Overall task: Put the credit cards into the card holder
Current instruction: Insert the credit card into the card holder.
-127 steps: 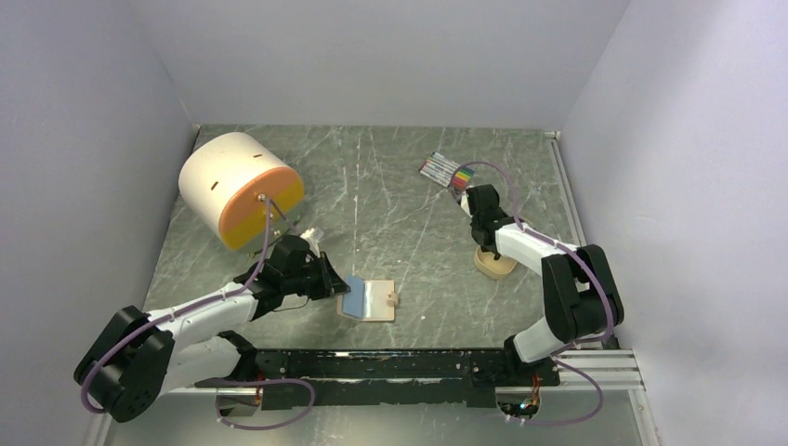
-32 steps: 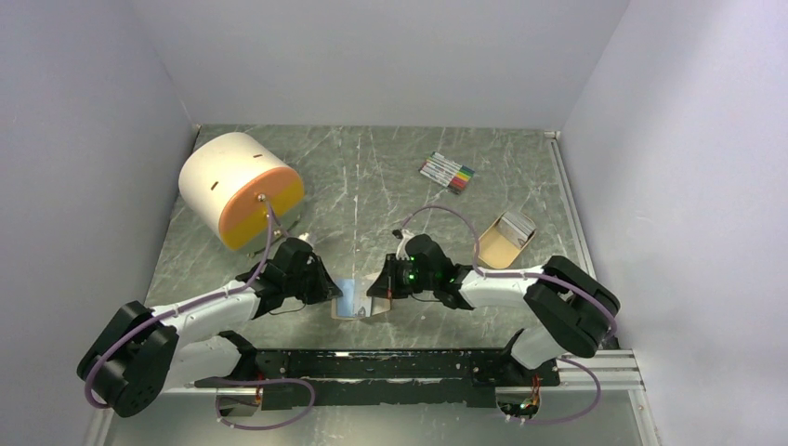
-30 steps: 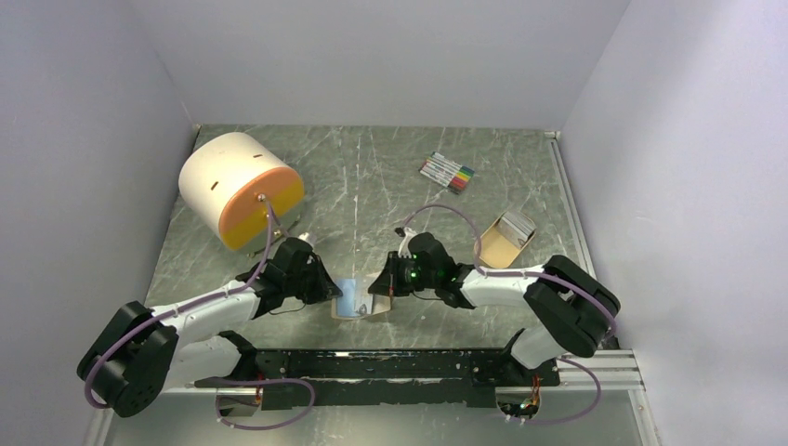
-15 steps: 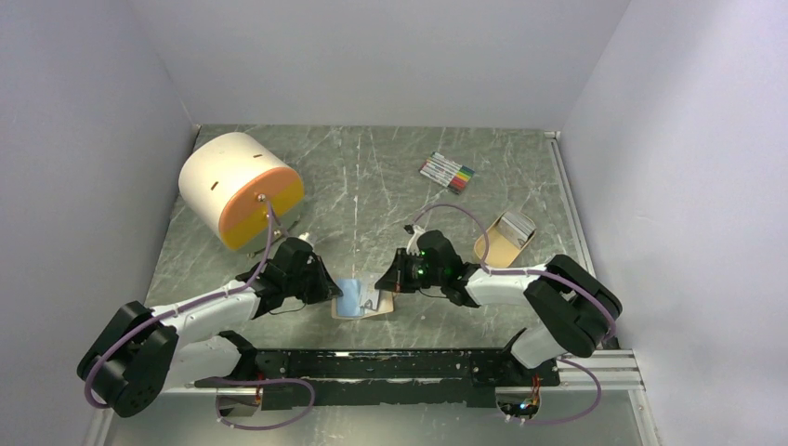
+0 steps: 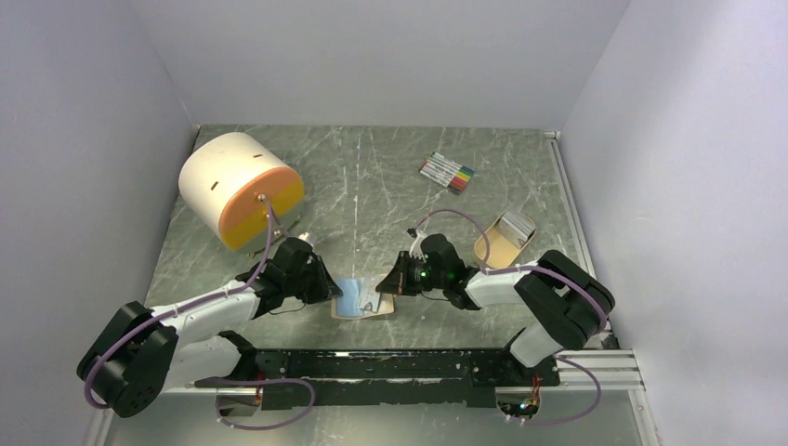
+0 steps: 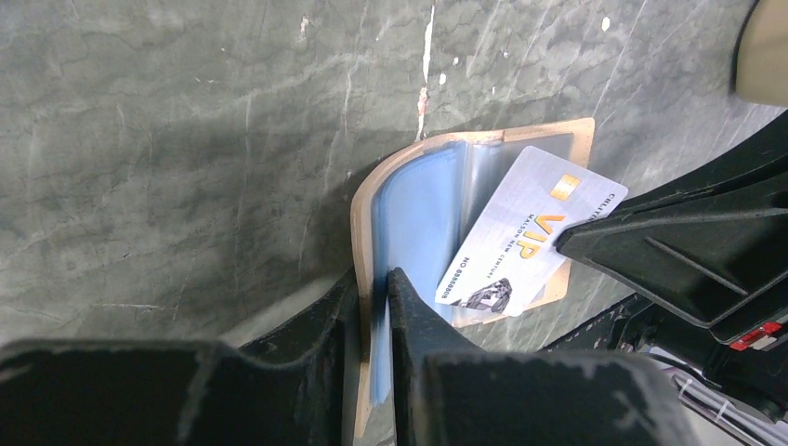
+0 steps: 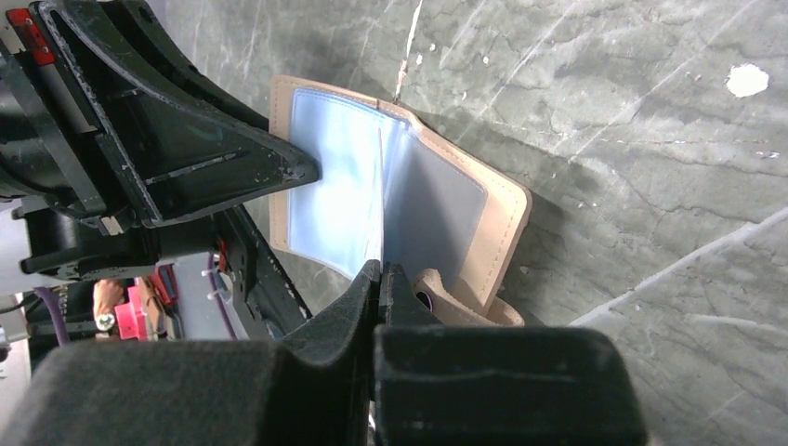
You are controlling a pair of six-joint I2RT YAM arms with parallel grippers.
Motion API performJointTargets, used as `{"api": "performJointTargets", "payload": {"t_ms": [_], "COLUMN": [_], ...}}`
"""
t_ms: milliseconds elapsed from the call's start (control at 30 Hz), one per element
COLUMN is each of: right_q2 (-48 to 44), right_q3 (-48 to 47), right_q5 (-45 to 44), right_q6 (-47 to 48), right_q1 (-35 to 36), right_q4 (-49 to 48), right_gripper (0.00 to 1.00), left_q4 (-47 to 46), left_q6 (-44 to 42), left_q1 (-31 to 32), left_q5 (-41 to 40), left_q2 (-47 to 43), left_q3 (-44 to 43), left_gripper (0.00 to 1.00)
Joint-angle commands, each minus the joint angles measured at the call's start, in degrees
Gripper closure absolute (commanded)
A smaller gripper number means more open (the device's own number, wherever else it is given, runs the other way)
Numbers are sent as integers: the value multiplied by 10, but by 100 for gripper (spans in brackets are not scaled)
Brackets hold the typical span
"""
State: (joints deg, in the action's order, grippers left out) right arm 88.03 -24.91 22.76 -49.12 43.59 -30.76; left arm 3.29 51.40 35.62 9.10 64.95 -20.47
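Note:
The card holder (image 5: 364, 305) lies open on the table, a tan wallet (image 6: 367, 209) with pale blue sleeves. My left gripper (image 6: 374, 283) is shut on its left flap, tan cover and blue sleeves pinched between the fingers and lifted. My right gripper (image 7: 381, 271) is shut on one credit card (image 6: 525, 242), a silver VIP card held slanted over the sleeves. In the right wrist view that card (image 7: 381, 186) shows edge-on above the holder (image 7: 502, 209). More credit cards (image 5: 517, 224) sit in a tan tray. From above, the left gripper (image 5: 333, 290) and right gripper (image 5: 386, 284) face each other across the holder.
The tan open tray (image 5: 494, 249) stands behind my right arm. A bundle of coloured marker pens (image 5: 447, 173) lies at the back. A large white and orange cylinder (image 5: 240, 189) rests at the back left. The holder's snap tab (image 7: 455, 299) sticks out beside my right fingers.
My right arm has moved far to the left from the tray, bringing the card over the open holder. The left arm has stayed put, holding the flap.

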Motion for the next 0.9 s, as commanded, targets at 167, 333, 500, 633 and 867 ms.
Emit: {"api": "performJointTargets", "payload": {"t_ms": [167,333,500,633,867], "right_q2": [13,8,2,-1,9], "right_q3": [15,33,39,41,37], "right_q5": [7,-12,-26,-32,-38], "right_q6": [-8,-14,-21,-26,-26], "right_q1": [-4,-7,-15,-15,-16], "right_q4": [-28,-53,-66,-76,-84], "right_gripper": [100,100,100,100,100], "left_q4": [3,1,2,3,-2], "left_q6": [-2,-2,-2,-2,-1], "left_q1": [4,4,3,3,3], "left_q5": [-9,-8,-8,-10,-5], "left_q2": [-4,-2,-5,-7,-2], "left_q3": [-7,-5,-5,-4,-4], "left_gripper": [77,77,77,76,74]}}
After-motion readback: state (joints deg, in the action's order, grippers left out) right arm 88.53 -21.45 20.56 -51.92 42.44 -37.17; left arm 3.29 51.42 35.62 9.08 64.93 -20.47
